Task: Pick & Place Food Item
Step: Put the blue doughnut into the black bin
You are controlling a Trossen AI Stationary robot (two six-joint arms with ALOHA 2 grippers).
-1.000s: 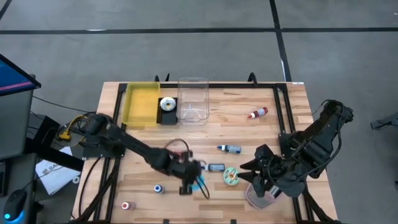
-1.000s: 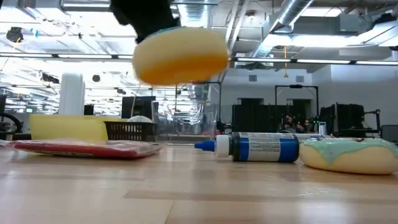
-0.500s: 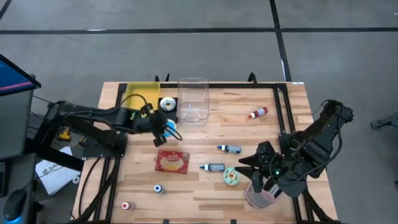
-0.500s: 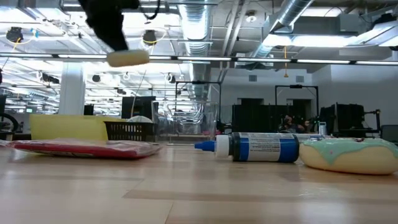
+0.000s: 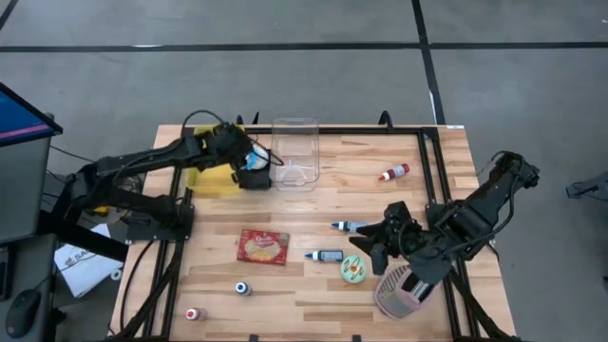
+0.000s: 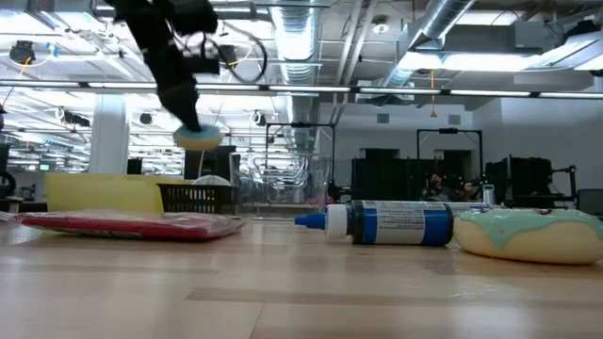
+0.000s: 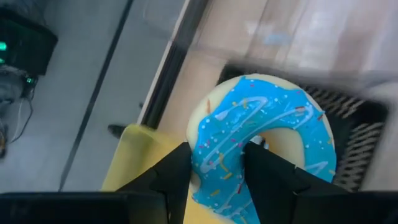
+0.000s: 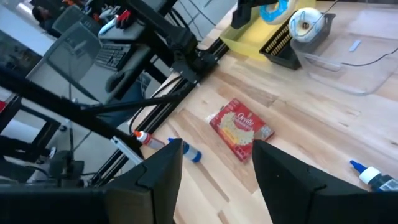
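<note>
Holding the blue-iced doughnut (image 7: 264, 146) by its ring, the left gripper (image 5: 249, 161) has its jaws clenched on it, one inside the hole, hanging over the black mesh basket (image 5: 256, 176) beside the yellow bin (image 5: 211, 161). A white doughnut (image 8: 304, 23) already sits below, so centring over free space before releasing looks wise. Right of this, the right gripper (image 8: 214, 158) waits released above the surface (image 5: 304, 285).

From up top I see the blue-iced doughnut (image 5: 251, 156) hanging above the black wire basket (image 5: 256, 178), which sits between the yellow tray (image 5: 211, 161) and the clear plastic bin (image 5: 295, 152). Nearer me lies the flat red packet (image 5: 262, 246), the blue-labelled tube (image 5: 327, 256) just right of it.
</note>
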